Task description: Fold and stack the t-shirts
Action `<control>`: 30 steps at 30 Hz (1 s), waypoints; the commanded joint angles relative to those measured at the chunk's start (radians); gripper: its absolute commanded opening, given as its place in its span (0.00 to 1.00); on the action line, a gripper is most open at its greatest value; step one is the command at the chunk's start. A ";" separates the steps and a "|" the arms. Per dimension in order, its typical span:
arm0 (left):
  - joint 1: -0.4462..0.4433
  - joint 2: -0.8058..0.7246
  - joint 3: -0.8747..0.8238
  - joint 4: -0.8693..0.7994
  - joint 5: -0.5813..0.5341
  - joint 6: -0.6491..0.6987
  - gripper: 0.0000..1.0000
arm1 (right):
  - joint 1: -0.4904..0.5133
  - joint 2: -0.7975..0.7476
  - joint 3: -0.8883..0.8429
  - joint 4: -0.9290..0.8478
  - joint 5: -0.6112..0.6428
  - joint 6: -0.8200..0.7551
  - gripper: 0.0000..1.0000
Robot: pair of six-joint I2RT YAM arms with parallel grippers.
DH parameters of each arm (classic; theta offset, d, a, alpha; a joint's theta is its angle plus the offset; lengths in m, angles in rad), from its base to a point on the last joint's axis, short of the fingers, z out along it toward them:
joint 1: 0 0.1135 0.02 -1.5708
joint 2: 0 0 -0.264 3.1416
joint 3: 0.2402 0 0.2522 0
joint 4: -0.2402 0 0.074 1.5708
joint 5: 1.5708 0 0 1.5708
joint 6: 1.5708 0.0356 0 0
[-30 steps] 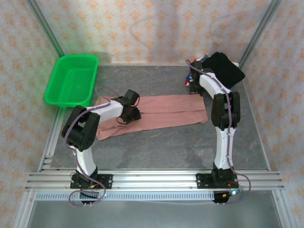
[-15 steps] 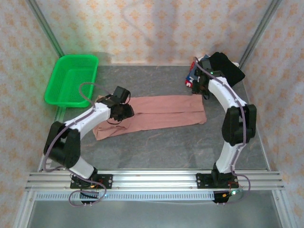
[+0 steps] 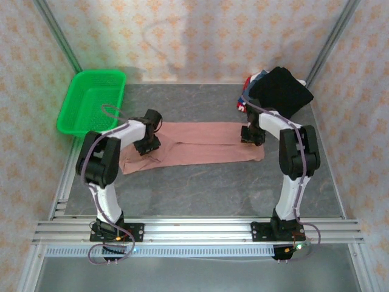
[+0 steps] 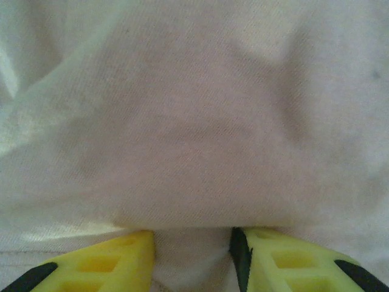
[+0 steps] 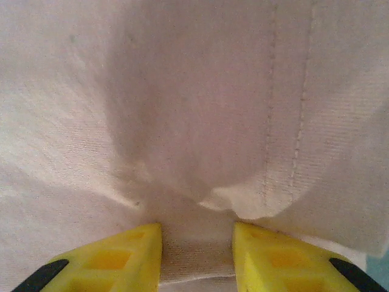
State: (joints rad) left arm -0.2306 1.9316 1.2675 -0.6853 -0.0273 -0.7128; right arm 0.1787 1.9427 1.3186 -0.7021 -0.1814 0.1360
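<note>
Left claw [image 4: 192,243] and right claw [image 5: 196,236], both part-spread, low on opposite ends of the dusty-pink t-shirt [image 3: 200,144].

dusty-pink t-shirt [image 3: 206,143], black t-shirt [image 3: 282,91], green basket [image 3: 91,104], grey marbled table [image 3: 200,182]

I see the dusty-pink shirt [image 3: 200,143] lying flat as a long folded band just right of the green basket [image 3: 100,72]; the black shirt [image 3: 281,90] heaps over printed shirts [image 3: 250,85] far right of it.
</note>
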 commanded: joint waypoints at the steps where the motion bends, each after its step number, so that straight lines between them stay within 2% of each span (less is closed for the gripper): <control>1: 0.008 0.150 0.128 -0.043 -0.052 0.046 0.40 | 0.004 -0.069 -0.123 -0.061 0.026 0.084 0.35; 7: 0.006 0.456 0.613 -0.189 -0.034 0.164 0.40 | 0.049 -0.298 -0.412 -0.040 -0.062 0.257 0.35; 13: 0.003 0.821 1.240 -0.362 0.080 0.269 0.41 | 0.236 -0.480 -0.616 0.039 -0.178 0.551 0.36; 15: 0.004 0.894 1.361 -0.343 0.136 0.267 0.41 | 0.307 -0.513 -0.645 0.080 -0.211 0.646 0.37; 19: 0.003 0.939 1.355 -0.175 0.273 0.208 0.41 | 0.436 -0.491 -0.638 0.156 -0.296 0.768 0.38; 22: 0.004 1.004 1.396 -0.084 0.412 0.111 0.41 | 0.509 -0.426 -0.615 0.259 -0.380 0.843 0.38; 26: -0.011 1.043 1.444 0.019 0.482 0.032 0.45 | 0.597 -0.345 -0.565 0.367 -0.435 0.924 0.38; 30: -0.005 1.065 1.463 0.069 0.501 -0.015 0.47 | 0.662 -0.317 -0.518 0.395 -0.417 0.967 0.43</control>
State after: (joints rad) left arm -0.2283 2.8819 2.7651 -0.5900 0.3958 -0.6456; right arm 0.8024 1.5909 0.7998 -0.3305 -0.5819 1.0256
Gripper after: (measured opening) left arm 0.463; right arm 0.422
